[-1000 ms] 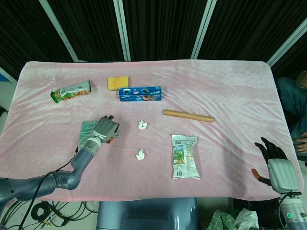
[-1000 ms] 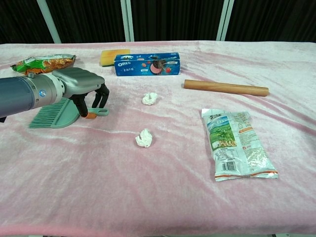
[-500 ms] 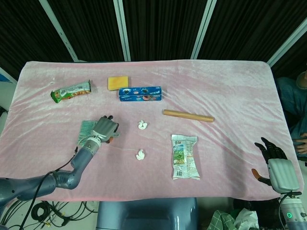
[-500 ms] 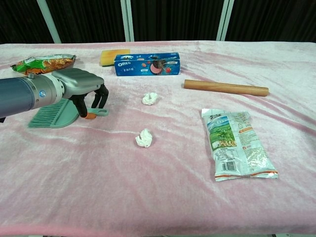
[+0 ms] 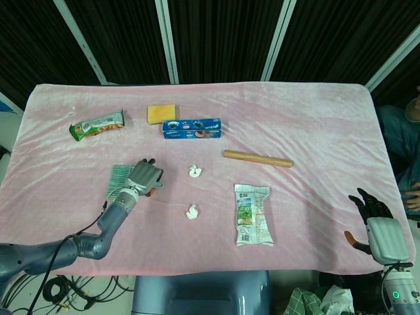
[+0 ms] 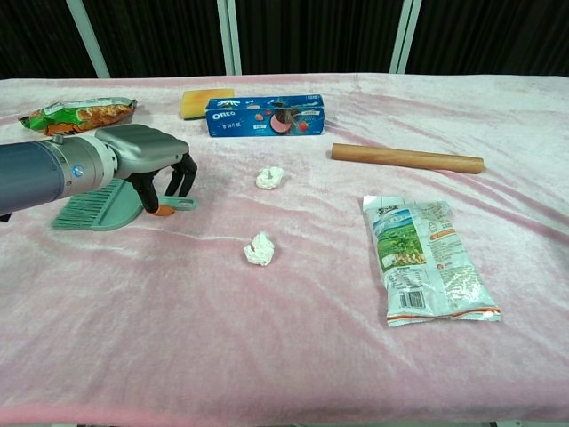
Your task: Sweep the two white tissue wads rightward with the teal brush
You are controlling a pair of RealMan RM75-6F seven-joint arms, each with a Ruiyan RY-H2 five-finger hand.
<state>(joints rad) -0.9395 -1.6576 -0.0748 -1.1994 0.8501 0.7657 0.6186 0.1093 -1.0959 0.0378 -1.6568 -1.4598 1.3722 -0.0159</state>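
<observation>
The teal brush point(image 6: 98, 206) lies flat on the pink cloth at the left, bristles pointing left, also seen in the head view point(image 5: 119, 176). My left hand point(image 6: 147, 156) sits over its handle with fingers curled down around it, gripping it point(image 5: 144, 175). One white tissue wad point(image 6: 270, 177) lies to the right of the hand, and the other tissue wad point(image 6: 260, 249) is nearer the front; both show in the head view point(image 5: 195, 171) point(image 5: 191, 212). My right hand point(image 5: 377, 226) hovers at the table's front right corner, fingers spread, holding nothing.
A blue Oreo box point(image 6: 265, 116) and a yellow sponge point(image 6: 204, 101) lie behind the wads. A wooden rolling pin point(image 6: 407, 158) and a green-and-white snack bag point(image 6: 428, 258) lie to the right of them. A green-and-orange snack packet point(image 6: 78, 114) sits at the far left.
The brush and left hand have stayed in place. The wads and the right hand have not moved.
</observation>
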